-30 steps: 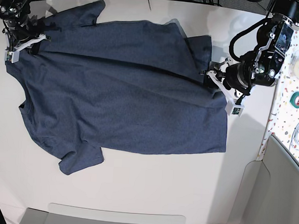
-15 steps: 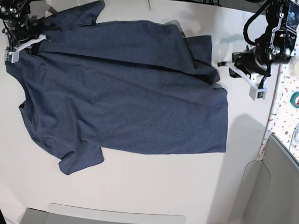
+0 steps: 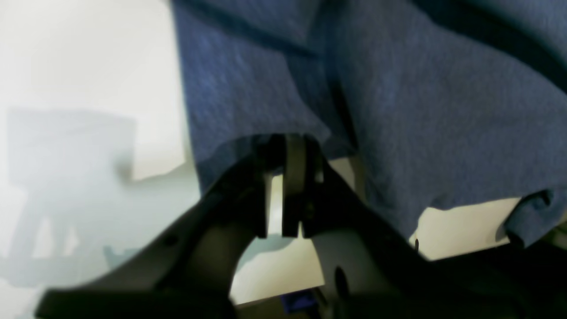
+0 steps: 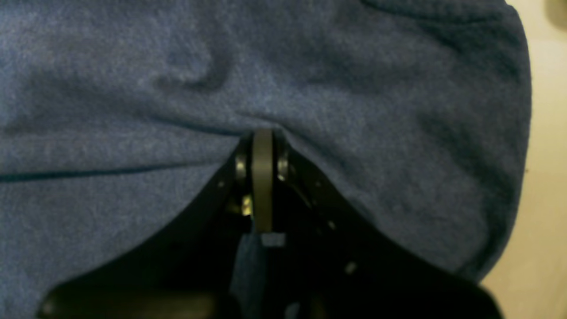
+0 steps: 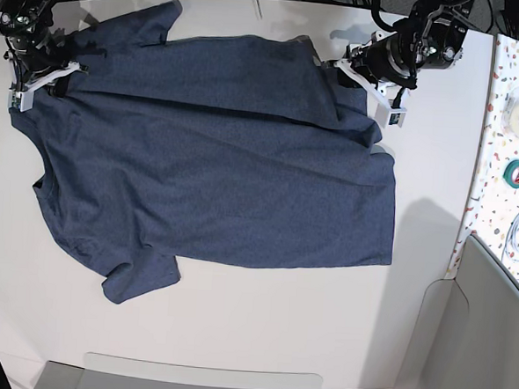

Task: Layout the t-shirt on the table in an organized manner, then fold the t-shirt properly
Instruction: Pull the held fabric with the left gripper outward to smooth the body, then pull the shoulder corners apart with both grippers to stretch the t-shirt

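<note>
Far left of the base view, the right gripper (image 5: 60, 75) is clamped tight on the t-shirt (image 5: 218, 157) near its shoulder; the wrist view shows cloth bunched at the closed jaws. The navy shirt sprawls plain side up across the upper middle of the white table (image 5: 260, 327), one sleeve poking out lower left. Upper right, the left gripper (image 5: 345, 67) sits at the shirt's folded hem corner, jaws narrow with the hem edge at their tips. Far right, a speckled strip (image 5: 499, 174) carries a green tape roll (image 5: 517, 171). No writing readable.
</note>
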`<state>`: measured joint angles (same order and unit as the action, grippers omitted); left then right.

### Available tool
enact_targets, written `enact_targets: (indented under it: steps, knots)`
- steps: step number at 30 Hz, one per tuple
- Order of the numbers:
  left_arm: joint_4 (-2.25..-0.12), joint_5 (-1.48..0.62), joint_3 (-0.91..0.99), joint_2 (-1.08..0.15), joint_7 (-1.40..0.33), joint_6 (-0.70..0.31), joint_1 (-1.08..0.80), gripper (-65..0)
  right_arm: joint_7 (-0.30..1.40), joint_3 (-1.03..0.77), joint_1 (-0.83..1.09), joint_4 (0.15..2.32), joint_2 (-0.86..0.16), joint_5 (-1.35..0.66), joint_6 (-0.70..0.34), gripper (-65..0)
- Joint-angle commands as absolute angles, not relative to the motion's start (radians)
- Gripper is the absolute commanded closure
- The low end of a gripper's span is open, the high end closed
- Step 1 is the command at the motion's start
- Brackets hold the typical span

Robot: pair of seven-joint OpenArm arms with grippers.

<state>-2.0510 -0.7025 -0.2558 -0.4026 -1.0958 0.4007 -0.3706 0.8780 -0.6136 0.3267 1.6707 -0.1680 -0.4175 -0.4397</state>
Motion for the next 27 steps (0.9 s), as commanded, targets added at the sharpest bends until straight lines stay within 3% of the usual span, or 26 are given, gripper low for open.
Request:
enact_targets:
  steps: [1,10,18,27]
  knots:
    - [-2.055,-0.7,-0.257,-0.414,-1.075,0.404,-0.349,-3.0,0.983,-0.608,0.348,1.658,-0.165,-0.355,-0.427,0.0]
    - [-1.945,-0.679,-0.254,-0.449,-1.052,0.409,-0.346,-3.0,0.983,-0.615,0.348,1.664,-0.171,-0.355,-0.427,0.0]
    - [-1.945,-0.424,-0.257,-0.452,-1.047,0.409,-0.423,-3.0,0.989,-0.61,0.349,1.822,-0.166,-0.357,-0.427,0.0]
    - [-1.945,-0.285,-0.252,-0.458,-1.047,0.409,-0.479,-3.1,0.99,-0.618,0.377,1.979,-0.168,-0.39,-0.427,0.0]
